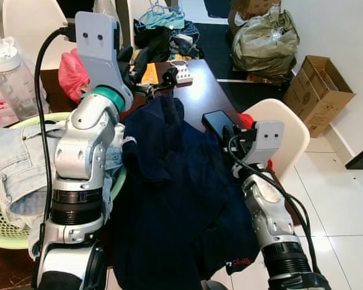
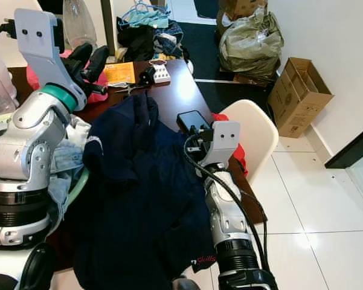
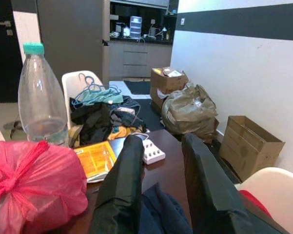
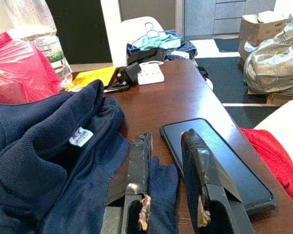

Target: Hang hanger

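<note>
On one table point(image 2: 181, 90): one navy garment point(image 2: 133, 181), one phone point(image 4: 219, 161).

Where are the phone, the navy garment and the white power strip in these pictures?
phone point(image 4: 219, 163): right wrist view, middle of its dark screen.
navy garment point(image 1: 181, 199): left eye view, middle of the cloth spread on the table.
white power strip point(image 4: 151, 75): right wrist view, its top face.
</note>
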